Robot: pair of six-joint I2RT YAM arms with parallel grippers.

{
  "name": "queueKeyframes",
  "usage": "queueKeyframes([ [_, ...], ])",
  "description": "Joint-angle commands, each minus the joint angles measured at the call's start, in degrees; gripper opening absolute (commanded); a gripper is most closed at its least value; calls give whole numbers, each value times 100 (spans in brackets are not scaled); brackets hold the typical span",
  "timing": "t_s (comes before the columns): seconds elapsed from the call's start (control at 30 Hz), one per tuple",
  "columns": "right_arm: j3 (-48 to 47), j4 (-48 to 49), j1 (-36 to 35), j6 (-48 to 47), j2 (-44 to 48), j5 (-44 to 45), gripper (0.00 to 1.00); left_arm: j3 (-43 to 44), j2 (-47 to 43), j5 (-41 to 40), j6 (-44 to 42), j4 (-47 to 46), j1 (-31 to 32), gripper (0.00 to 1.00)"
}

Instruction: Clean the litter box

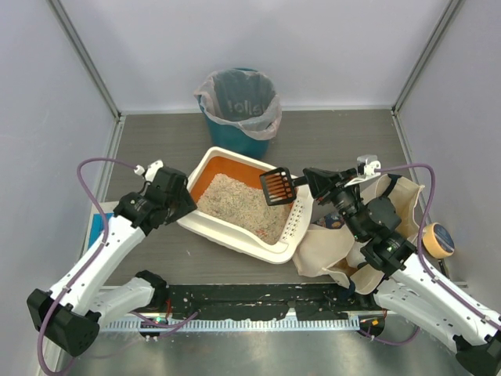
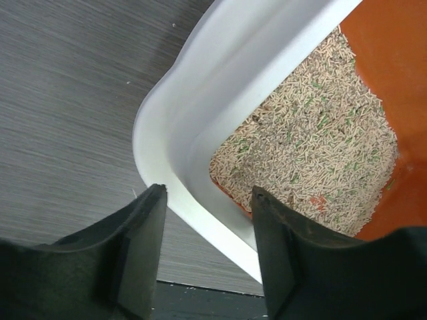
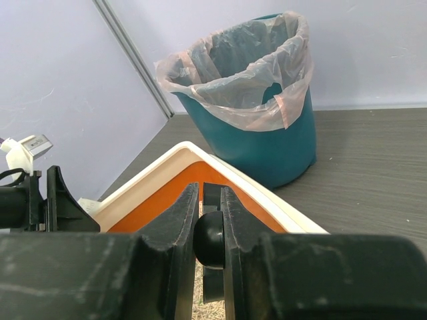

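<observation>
litter box rim lies inside unclenched left gripper; right gripper grasps one scoop.

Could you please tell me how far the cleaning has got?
Done: the right tool grips the black slotted plastic scoop. In hand: it hangs over the cream plastic litter box while the left tool, jaws open, straddles its rim. Left: probably scooping the beige litter into the lined teal bin.

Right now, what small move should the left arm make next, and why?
Probably close the left gripper on the litter box rim: its open fingers straddle the white corner wall, while the right gripper holds the scoop above the litter.
</observation>
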State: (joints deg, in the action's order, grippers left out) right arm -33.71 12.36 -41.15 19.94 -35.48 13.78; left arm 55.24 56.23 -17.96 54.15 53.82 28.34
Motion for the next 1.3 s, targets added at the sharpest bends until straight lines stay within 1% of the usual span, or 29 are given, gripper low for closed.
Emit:
queueKeyframes([
  [0.0,14,241,1,132,138,-33,1,-5,116,-68,-62,-354,-4,52],
  [0.07,23,232,-8,176,130,-51,1,21,265,-112,-159,-486,-21,46],
  [0.1,32,214,-8,185,147,-51,1,48,318,-112,-255,-513,-30,39],
  [0.17,5,153,-8,203,156,-60,1,109,511,-77,-361,-574,-91,36],
  [0.2,5,118,-8,194,165,-60,1,127,573,-59,-431,-609,-109,31],
  [0.27,-12,48,-8,194,200,-34,1,206,687,-41,-616,-645,-188,28],
  [0.3,-21,21,-8,194,217,-25,1,250,801,-41,-677,-662,-214,24],
  [0.37,-30,-40,-8,203,270,-7,1,381,881,-94,-906,-680,-311,21],
  [0.4,-39,-58,-8,212,296,-7,1,417,986,-112,-985,-715,-355,18],
  [0.47,-47,-111,-8,255,340,11,1,540,1126,19,-1318,-794,-478,15],
  [0.5,-56,-128,-8,273,349,11,1,601,1301,203,-1450,-812,-513,12],
  [0.67,-56,-199,-8,475,332,-24,1,1023,1917,398,-2275,-856,-627,1],
  [0.87,-12,-208,-16,835,68,-235,1,1418,2506,503,-3032,-996,-672,0],
  [0.9,5,-225,-8,862,16,-209,1,1463,2542,564,-3320,-1049,-672,0],
  [1.03,110,-182,-16,950,-29,-16,1,1630,2709,741,-3990,-1417,-698,0],
  [1.23,76,-164,-86,1011,-221,212,1,1981,3236,1118,-4938,-1559,-795,0],
  [1.27,67,-172,-95,1020,-248,317,1,2103,3315,1275,-5036,-1542,-812,0],
])
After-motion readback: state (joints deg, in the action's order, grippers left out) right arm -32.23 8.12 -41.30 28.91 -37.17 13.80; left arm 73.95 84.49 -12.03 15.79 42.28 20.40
